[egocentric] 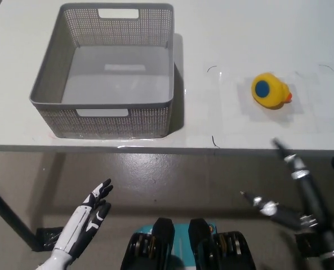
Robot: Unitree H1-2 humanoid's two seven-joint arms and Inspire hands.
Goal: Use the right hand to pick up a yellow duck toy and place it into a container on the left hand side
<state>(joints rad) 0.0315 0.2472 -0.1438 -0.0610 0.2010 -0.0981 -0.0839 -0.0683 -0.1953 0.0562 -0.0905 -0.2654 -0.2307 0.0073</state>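
Observation:
A yellow duck toy [270, 90] with a blue spot and an orange beak lies on the white table [240, 34] at the right. The grey mesh basket [106, 72] stands on the table's left part, with nothing inside. My black right hand [290, 194] is held above table height at the lower right, fingers spread and holding nothing, a good way short of the duck. Down at the lower left, my white left hand [88, 219] rests open, in front of the table edge.
The table's front edge [167, 148] runs across the picture between both hands and the objects. A dark table leg [9, 216] slants at the lower left. The floor below is grey-brown.

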